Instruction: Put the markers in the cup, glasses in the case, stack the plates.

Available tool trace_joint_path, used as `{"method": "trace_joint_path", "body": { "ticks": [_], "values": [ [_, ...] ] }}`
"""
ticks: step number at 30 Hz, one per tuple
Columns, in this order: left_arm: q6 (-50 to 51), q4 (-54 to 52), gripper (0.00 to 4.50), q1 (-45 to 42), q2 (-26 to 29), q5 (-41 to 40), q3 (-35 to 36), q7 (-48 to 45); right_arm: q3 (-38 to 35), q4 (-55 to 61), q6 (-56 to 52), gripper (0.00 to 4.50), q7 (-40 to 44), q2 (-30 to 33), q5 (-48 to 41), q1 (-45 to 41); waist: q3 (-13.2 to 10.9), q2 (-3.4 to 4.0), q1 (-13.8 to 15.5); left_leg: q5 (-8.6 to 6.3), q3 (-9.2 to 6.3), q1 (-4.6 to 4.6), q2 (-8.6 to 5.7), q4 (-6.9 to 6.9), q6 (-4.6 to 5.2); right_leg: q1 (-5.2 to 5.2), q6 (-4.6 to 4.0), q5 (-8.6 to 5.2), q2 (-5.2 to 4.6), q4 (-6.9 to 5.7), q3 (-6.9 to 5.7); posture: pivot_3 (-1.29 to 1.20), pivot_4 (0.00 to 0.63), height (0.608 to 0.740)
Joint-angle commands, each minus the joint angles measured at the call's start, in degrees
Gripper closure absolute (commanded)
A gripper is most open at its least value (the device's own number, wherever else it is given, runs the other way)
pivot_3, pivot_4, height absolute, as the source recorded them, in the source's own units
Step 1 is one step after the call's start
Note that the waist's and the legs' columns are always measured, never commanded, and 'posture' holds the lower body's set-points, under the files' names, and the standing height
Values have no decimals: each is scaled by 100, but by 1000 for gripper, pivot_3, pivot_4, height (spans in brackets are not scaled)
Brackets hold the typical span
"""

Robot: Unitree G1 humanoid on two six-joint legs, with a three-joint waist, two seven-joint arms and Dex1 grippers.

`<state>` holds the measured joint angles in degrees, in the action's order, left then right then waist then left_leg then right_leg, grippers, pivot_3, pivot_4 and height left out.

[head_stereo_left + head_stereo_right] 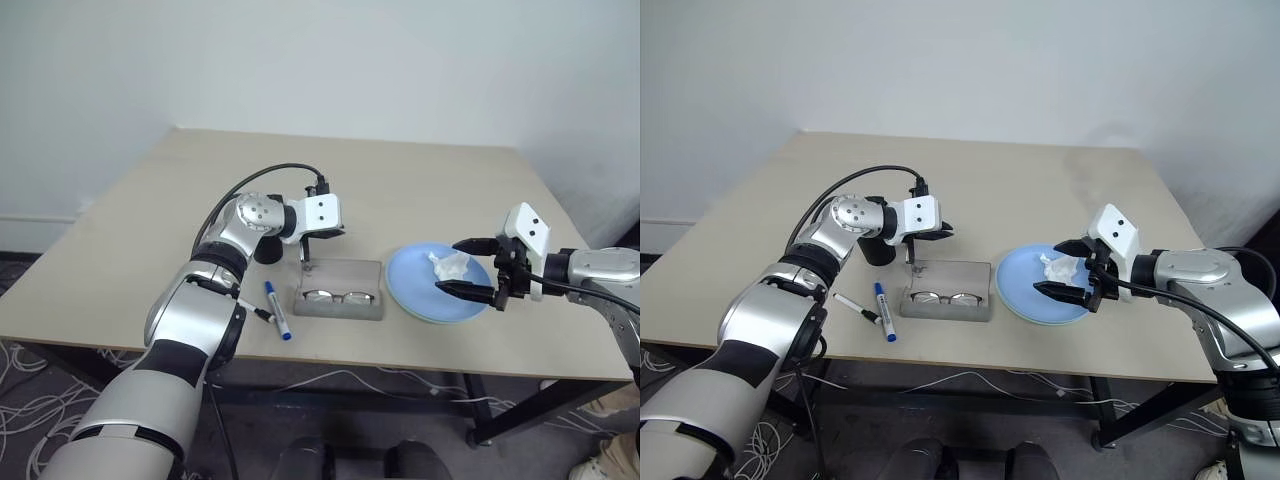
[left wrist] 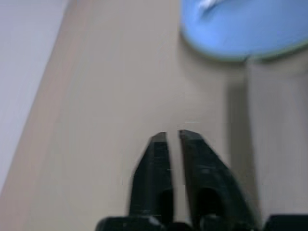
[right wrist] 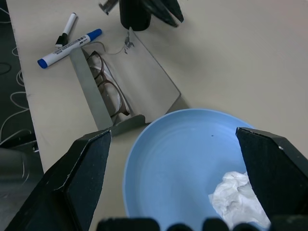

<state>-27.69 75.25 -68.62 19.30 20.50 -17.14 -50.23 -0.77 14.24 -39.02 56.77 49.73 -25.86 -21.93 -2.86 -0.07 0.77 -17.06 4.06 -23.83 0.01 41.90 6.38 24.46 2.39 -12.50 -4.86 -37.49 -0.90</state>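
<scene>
the left gripper [image 2: 172,137] has its two black fingers pressed nearly together with nothing between them, only a thin slit showing in the left wrist view. in the head views it sits in the middle of the frame, above the far left corner of the case [image 1: 340,290], pointing mostly sideways to the right, tilted a little down. the right gripper [image 1: 472,266] stands wide apart, one finger over the far part and one over the near part of the blue plate [image 1: 420,288], holding nothing; in the right wrist view its two fingers [image 3: 84,178] frame the plate from either side.

the case lies open at centre frame, low and grey, and the glasses [image 1: 338,297] lie inside it along its near edge, lenses side by side. the blue plate is at centre right, just beside the case, with a thin mint green plate rim [image 1: 425,320] showing under its near edge, so the two are stacked. a crumpled white tissue [image 1: 450,265] lies on the blue plate, between the right gripper's fingers.

the cup [image 1: 876,250] stands upright left of the case, partly hidden behind the left forearm. the blue-capped marker [image 1: 885,312] lies on the table at lower left of centre, near the case's left end, pointing toward the near edge. the black-capped marker [image 1: 856,308] lies just to its left, angled, the two close at one end. both are outside the cup.
</scene>
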Motion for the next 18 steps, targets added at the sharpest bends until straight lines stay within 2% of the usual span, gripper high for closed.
{"method": "trace_joint_path", "body": {
  "ticks": [1,6,11,18],
  "values": [
    [197,31,4476,-121,-72,338,-218,470,-129,128,-18,0,-41,4,-66,-94,0,0,-2,-1,0,5,-1,-5,2,-2,-9,-6,-1,4,-1,0,0,737],
    [597,163,4476,8,-136,556,-345,642,-143,168,-55,0,-68,-11,-80,-78,0,0,-4,6,8,20,-11,-63,12,5,-16,-9,-7,27,-2,0,0,737],
    [600,176,4476,161,-110,740,-531,299,-142,193,-76,0,-95,-24,-90,-77,1,0,-3,28,11,8,-11,-98,-2,6,-14,-7,-2,49,-2,0,0,737],
    [124,-31,4476,289,-55,295,-299,-1223,-150,200,-68,0,-97,-44,-69,-60,2,0,-2,34,16,1,-19,-79,-15,-4,-6,-1,-8,59,2,0,0,737]
  ]
}}
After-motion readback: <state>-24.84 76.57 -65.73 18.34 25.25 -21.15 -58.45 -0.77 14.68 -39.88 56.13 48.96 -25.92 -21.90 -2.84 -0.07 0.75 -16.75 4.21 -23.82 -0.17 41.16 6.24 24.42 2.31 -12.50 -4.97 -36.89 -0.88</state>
